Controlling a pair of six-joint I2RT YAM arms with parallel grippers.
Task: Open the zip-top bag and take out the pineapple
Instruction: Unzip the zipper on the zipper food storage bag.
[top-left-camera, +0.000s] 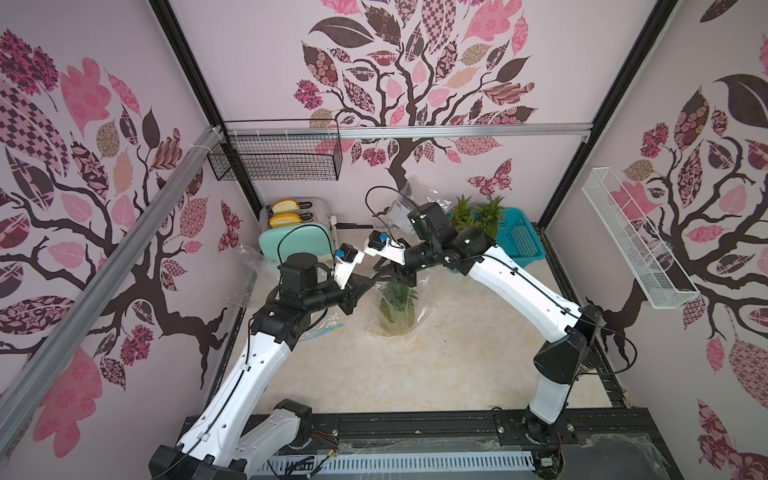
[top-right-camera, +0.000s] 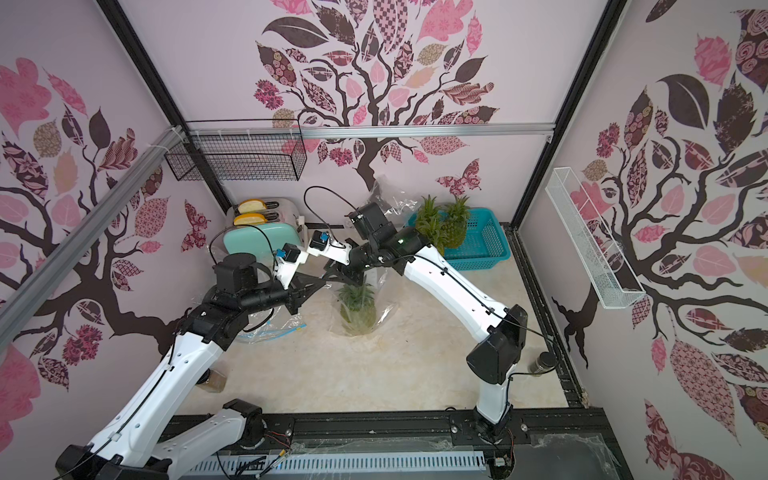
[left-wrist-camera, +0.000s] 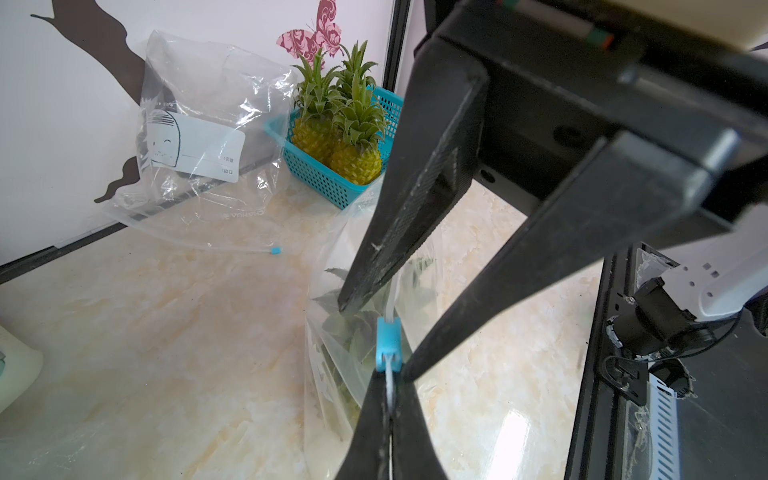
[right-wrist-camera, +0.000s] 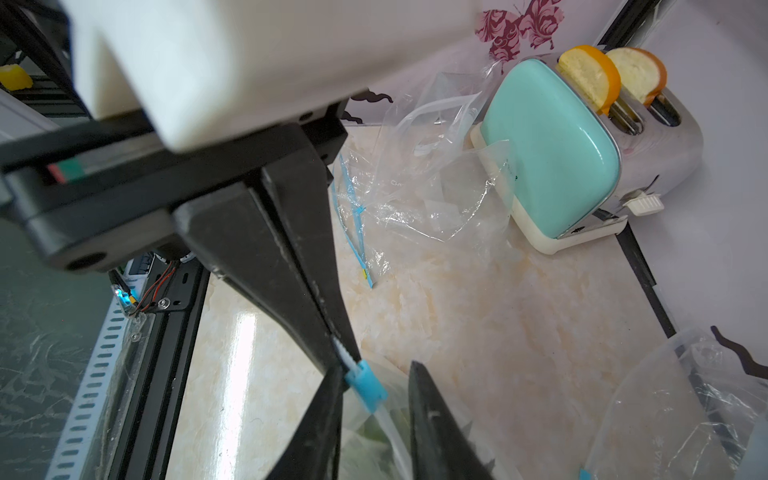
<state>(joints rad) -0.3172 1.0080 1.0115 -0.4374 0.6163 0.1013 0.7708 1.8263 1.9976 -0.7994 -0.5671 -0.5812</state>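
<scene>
Both top views: clear plastic zip-top bag (top-left-camera: 420, 303) stands mid-table on cream marbled tabletop (top-left-camera: 457, 357). Yellow-green pineapple (top-left-camera: 397, 318) is inside, long axis upright, base down, leafy crown pointing up at the zip edge. Left gripper (top-left-camera: 371, 284) and right gripper (top-left-camera: 388, 272) meet at the bag's top. Left wrist: left gripper fully closed, pinching white zip strip (left-wrist-camera: 390, 390) right beside blue plastic slider (left-wrist-camera: 388, 345). Right wrist: right gripper partly open, jaws straddling the slider, gap on one side, not clamped.
</scene>
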